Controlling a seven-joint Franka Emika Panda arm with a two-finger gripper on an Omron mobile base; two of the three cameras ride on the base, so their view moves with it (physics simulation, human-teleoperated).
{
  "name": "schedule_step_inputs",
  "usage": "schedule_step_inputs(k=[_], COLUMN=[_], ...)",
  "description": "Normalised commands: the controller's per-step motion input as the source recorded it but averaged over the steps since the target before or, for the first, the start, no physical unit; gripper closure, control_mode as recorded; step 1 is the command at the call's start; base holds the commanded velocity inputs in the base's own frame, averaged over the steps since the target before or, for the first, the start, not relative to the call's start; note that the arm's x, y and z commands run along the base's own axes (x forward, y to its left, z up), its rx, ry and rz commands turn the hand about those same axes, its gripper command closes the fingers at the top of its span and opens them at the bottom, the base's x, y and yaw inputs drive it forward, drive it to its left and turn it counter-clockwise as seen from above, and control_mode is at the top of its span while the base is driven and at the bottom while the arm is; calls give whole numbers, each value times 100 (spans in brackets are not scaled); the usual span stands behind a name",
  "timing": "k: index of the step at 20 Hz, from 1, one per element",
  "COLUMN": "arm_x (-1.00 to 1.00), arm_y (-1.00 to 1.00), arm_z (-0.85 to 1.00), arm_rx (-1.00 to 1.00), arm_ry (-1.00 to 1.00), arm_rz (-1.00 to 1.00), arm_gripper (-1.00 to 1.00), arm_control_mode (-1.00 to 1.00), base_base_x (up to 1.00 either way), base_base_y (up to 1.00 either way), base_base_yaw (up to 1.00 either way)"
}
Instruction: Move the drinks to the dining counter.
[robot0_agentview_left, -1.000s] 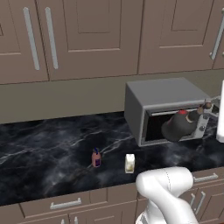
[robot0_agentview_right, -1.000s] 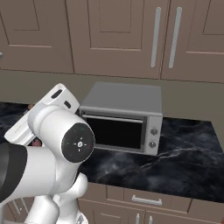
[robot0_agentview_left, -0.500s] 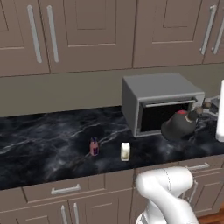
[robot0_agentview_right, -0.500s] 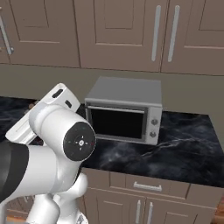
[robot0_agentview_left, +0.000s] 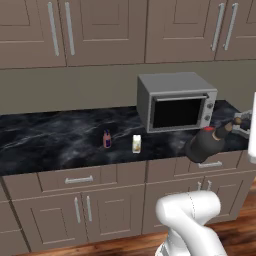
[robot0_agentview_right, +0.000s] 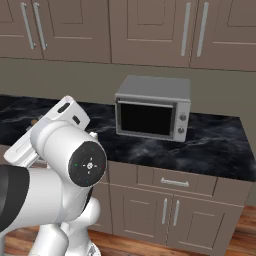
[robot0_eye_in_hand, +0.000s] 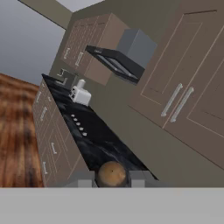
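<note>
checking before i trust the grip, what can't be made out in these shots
- Gripper: cut off by the right edge of the left base view, fingers unclear there.
- Bottle: hand view gives just its round top between the finger tips.
- Small bottle and carton: too small to read any label.
- Worktop: its left part is hidden by the arm in the right base view.

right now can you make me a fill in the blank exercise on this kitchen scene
1. The gripper jaws are shut on the neck of the dark ____.
2. The small pink bottle and the cream carton stand on the black marble ____.
3. The grey toaster oven sits to the ____ of the carton in the left base view.
4. The toaster oven's door is ____.

Missing words: bottle; worktop; right; closed
</note>
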Motion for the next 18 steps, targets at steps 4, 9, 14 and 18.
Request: schedule_step_inputs(k=[4, 9, 14, 18], arm_x=[0, 0, 0, 0], arm_y=[0, 0, 0, 0], arm_z=[0, 0, 0, 0], arm_rx=[0, 0, 0, 0], arm_ry=[0, 0, 0, 0], arm_rz=[0, 0, 0, 0], arm_gripper=[100, 100, 100, 100], arm_control_mode=[100, 100, 100, 100], base_base_x=[-33, -17, -12, -39], base_base_y=[7, 13, 10, 26], base_base_yaw=[20, 22, 29, 34])
